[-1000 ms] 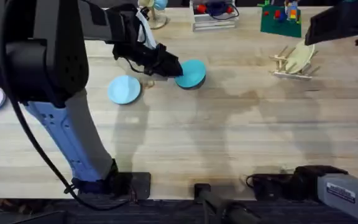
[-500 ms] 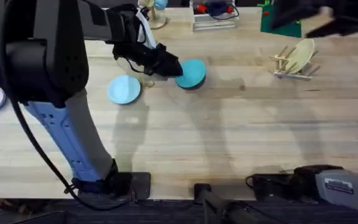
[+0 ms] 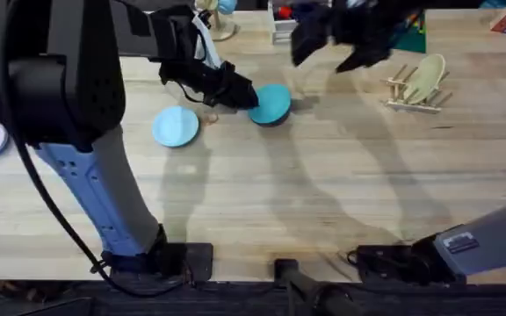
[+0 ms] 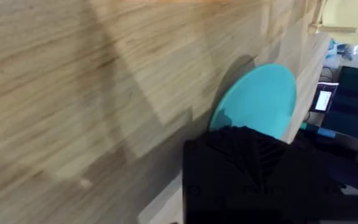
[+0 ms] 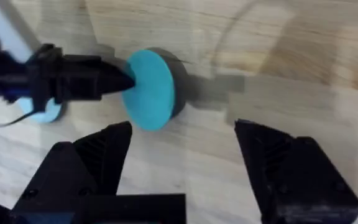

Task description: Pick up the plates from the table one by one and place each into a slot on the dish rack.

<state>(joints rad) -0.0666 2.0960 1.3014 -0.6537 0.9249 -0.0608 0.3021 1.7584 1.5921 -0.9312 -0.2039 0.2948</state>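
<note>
Right claw (image 3: 328, 54) swung over; teal plate (image 3: 271, 103) tilted, left-clamped.

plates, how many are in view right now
4: a teal plate at the left pincer, a sky-blue plate flat on the table, a cream plate in the dish rack, a pink plate at the far left edge.

The left gripper (image 3: 246, 96) hides the teal plate's (image 3: 271, 103) near edge.
</note>
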